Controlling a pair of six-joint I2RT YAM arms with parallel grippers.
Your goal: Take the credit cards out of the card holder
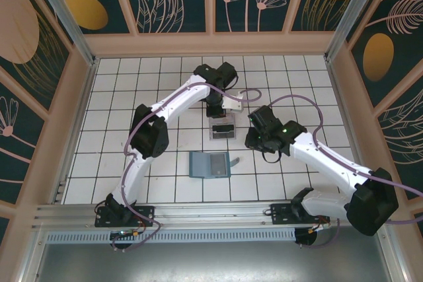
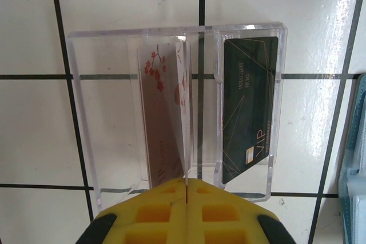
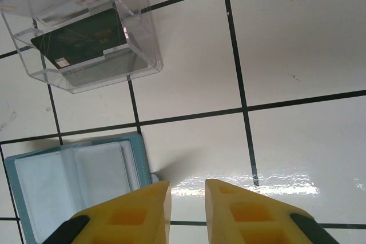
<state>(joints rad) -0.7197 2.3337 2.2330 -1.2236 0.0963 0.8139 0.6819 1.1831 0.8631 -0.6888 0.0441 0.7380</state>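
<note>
One pale card (image 2: 163, 124) clamped in left pincer (image 2: 186, 190) (near end hidden); right pincer (image 3: 187, 191) apart, empty.

The left arm (image 1: 175, 100) and the right arm (image 1: 330, 163) are white tubes with chunky black joints. A thin purple cable (image 1: 291, 96) loops back from each gripper. The left gripper (image 2: 186, 182) and right gripper (image 3: 187, 184) have bright yellow fingers (image 3: 246, 210) with square dents and black edges behind. A tiny green light (image 1: 284, 123) glows just behind the right gripper
</note>
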